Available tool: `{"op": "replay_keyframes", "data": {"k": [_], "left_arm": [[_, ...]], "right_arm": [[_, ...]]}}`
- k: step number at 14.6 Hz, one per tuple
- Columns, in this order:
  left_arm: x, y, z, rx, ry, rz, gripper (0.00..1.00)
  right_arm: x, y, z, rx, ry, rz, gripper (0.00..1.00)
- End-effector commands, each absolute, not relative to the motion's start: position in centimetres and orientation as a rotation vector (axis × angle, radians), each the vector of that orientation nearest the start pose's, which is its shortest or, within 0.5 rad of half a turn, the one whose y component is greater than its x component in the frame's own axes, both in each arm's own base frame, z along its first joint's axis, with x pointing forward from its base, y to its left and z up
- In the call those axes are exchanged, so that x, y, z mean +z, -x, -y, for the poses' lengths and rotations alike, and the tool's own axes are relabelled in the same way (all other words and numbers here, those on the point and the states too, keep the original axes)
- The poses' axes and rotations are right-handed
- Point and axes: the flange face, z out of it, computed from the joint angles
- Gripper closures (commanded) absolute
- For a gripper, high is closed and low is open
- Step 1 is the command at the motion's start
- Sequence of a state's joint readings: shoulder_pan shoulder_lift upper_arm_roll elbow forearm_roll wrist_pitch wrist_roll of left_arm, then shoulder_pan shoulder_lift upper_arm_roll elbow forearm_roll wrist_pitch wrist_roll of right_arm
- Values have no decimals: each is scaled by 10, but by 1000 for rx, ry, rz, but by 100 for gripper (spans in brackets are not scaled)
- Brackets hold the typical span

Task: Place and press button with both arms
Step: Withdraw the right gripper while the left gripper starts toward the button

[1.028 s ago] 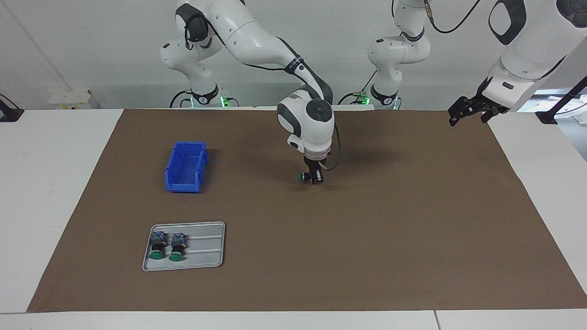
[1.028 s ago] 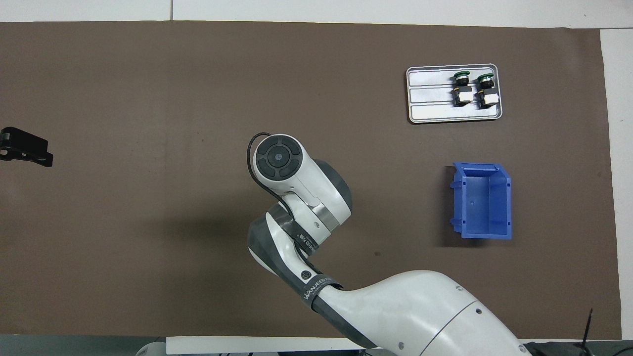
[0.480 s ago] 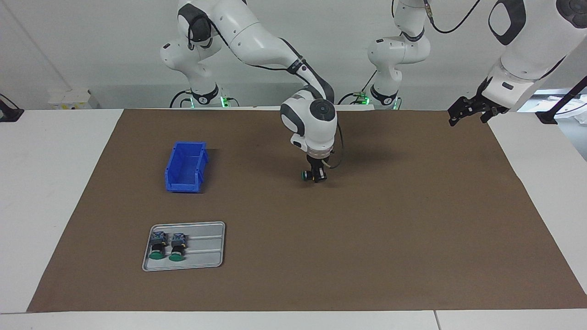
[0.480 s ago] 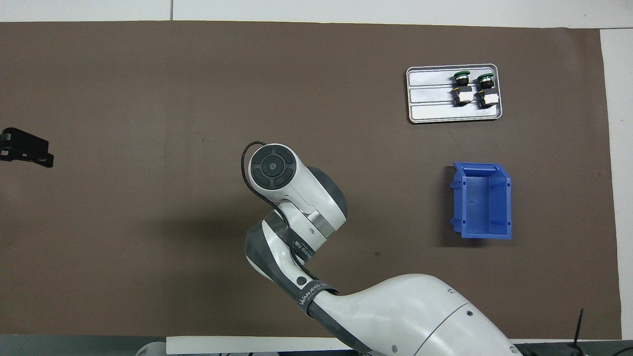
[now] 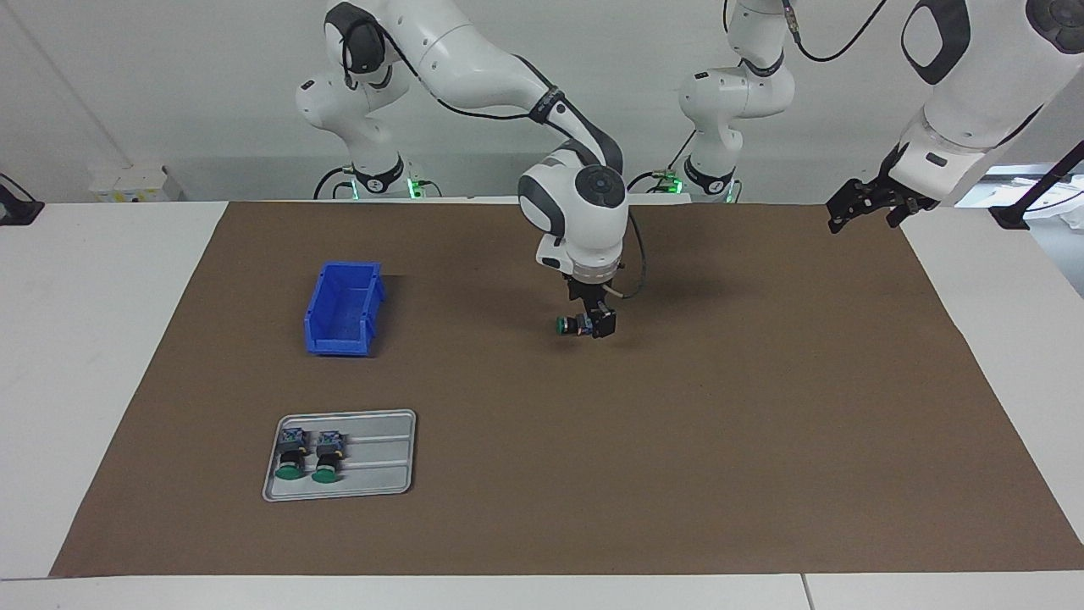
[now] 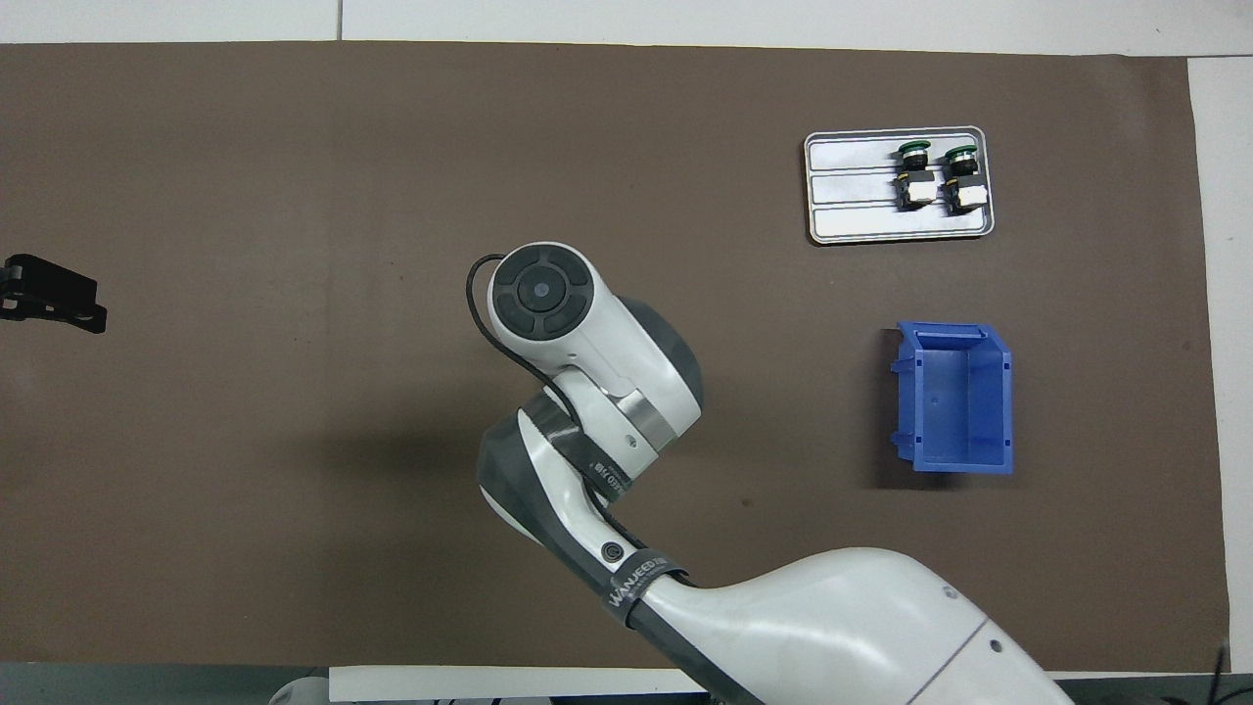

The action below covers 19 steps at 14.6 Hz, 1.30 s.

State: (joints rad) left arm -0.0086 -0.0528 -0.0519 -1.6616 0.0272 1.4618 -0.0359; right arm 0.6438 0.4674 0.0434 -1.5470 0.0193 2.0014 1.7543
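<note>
Facing view: the right pincer [image 5: 593, 326] is hanging low over the middle of the brown mat [image 5: 762, 440] on the table [image 5: 85, 339], and the button [image 5: 569, 325] is lying on its side just beside its tips, green cap pointing toward the right arm's end of the table. A second ago the pincer was clamped on that button; now its fingers are standing apart and the wrist is sitting a little higher, so the placing step is looking finished and the pressing is still to come. Whether a fingertip is still touching the button is hard to tell. The left pincer [image 5: 864, 206] is waiting, open, in the air over the mat's edge at the left arm's end. Two more buttons [image 5: 309, 453] are lying in the grey tray [image 5: 381, 457], with the blue bin [image 5: 343, 307] nearer to the robots than the tray.

Overhead view: the right arm's wrist [image 6: 587, 352] is covering both its pincer and the placed button, so their relation is not showing here. The left pincer [image 6: 49, 292] is showing at the picture's edge. The tray [image 6: 852, 186] and bin [image 6: 954, 397] are lying well apart from the arm.
</note>
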Motion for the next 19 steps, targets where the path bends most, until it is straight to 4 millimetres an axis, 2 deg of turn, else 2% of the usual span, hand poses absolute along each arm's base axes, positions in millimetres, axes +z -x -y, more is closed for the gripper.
{"op": "replay_keyframes", "data": {"k": [1,2,5,6,7,8,10,11,12,14,16,19], "left_arm": [[604,-514,29,211,3078,-35,0],[604,-514,30,209,3078,-37,0],[604,-514,30,206,3079,-38,0],[604,-514,32,204,3078,-45,0],[604,-513,44,198,3077,-80,0],[604,-513,47,195,3076,-83,1],[603,-513,50,193,3072,46,1],[602,-513,56,184,3066,130,0],[601,-511,71,170,3061,166,0],[593,-507,91,166,3037,334,0],[579,-503,117,162,3013,454,0],[561,-496,154,153,2975,700,0]], "right_arm": [[446,-559,-350,76,2792,-1415,0],[469,-568,-316,73,2827,-1334,0],[515,-580,-238,74,2959,-1004,0],[529,-579,-212,86,3000,-891,0],[545,-577,-184,95,3035,-776,0],[552,-576,-164,116,3065,-665,0],[577,-568,-119,125,3104,-470,0],[590,-562,-100,128,3116,-434,0],[600,-557,-82,131,3133,-382,0],[615,-548,-59,149,3230,-212,0],[615,-542,-38,207,3237,-68,0],[614,-536,-26,243,3214,100,0]]}}
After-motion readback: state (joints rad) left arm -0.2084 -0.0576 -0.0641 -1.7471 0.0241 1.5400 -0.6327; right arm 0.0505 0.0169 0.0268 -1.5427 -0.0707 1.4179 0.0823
